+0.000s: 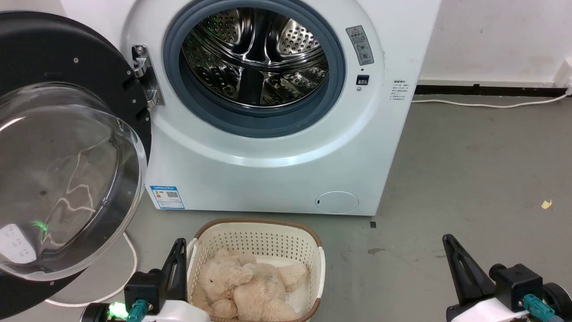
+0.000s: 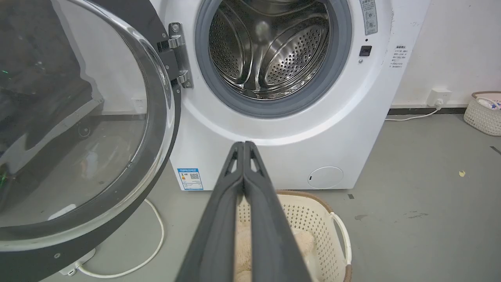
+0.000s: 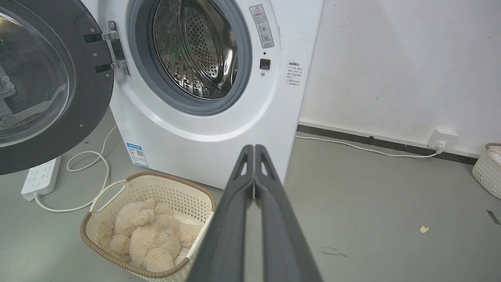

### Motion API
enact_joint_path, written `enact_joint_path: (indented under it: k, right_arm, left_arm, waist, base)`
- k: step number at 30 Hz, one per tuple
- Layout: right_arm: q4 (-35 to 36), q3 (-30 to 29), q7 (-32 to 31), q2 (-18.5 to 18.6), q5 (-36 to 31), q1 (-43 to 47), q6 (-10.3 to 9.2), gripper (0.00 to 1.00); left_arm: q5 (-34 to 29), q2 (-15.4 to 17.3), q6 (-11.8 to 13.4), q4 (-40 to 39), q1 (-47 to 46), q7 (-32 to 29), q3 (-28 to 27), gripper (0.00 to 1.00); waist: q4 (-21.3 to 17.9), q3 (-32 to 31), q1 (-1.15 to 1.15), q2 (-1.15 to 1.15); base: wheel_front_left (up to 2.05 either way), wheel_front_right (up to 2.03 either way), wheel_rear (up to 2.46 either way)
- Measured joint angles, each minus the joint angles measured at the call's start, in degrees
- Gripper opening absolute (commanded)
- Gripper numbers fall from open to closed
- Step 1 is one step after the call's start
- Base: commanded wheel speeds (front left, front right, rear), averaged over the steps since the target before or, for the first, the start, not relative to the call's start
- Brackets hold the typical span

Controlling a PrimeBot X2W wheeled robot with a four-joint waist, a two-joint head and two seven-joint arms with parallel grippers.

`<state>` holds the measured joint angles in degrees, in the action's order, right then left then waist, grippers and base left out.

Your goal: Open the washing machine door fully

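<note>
Listing from left: the washing machine door (image 1: 62,170), swung wide on its hinge (image 1: 145,76), stands out to the left of the washing machine (image 1: 268,179), inner glass bowl facing me and the steel drum (image 1: 254,58) fully exposed. My left gripper (image 1: 179,250), low at the left, has its fingers pressed together on nothing and is apart from the door. A cream basket (image 1: 259,237) with a plush toy (image 1: 246,286) in it sits on the floor just before the machine. My right gripper (image 1: 451,246), low at the right, is likewise closed and empty, well apart from the machine. Step in hand, by my judgement: the opening is done or nearly so. If the hinge allows more travel, the next move is a light push by my left fingers on the black rim, away from the opening; otherwise none. My right wrist view adds a power strip (image 3: 41,176) on the floor under the door. Both wrist views show a second basket (image 2: 483,113) by the far wall, and my left wrist view shows its own closed tips (image 2: 244,145).
</note>
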<state>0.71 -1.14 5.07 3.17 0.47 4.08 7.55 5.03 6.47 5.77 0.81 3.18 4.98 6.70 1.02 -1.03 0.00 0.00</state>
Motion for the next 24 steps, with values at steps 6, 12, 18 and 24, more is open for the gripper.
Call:
enact_joint_path:
  k: [6, 12, 18, 24]
  right_arm:
    - [-0.1, 0.1, -0.7, 0.0, 0.0, -0.2, 0.0, 0.0]
    - [-0.1, 0.3, -1.5, 0.0, 0.0, -1.2, 0.0, 0.0]
    - [-0.2, 0.4, -2.1, 0.0, 0.0, -1.2, 0.0, 0.0]
    - [-0.3, 0.5, -2.8, 0.0, 0.0, -2.0, 0.0, 0.0]
  left_arm:
    - [-0.6, -0.3, -0.9, 0.0, -0.2, -0.5, -0.8, 0.0]
    - [-1.2, -0.6, -1.5, -0.2, -0.9, -1.5, -1.9, 0.0]
    - [-1.9, -1.4, -2.3, -0.3, -1.0, -2.0, -2.6, 0.0]
    - [-2.5, -1.9, -3.0, -0.3, -1.2, -2.9, -3.7, 0.0]
  waist:
    - [-0.1, 0.1, 0.0, 0.0]
    - [-0.3, 0.3, 0.0, 0.0]
    - [-0.4, 0.4, 0.0, 0.0]
    - [-0.6, 0.6, 0.0, 0.0]
  base:
    - [0.0, 0.0, 0.0]
    - [0.0, 0.0, 0.0]
    - [0.0, 0.0, 0.0]
    - [0.0, 0.0, 0.0]
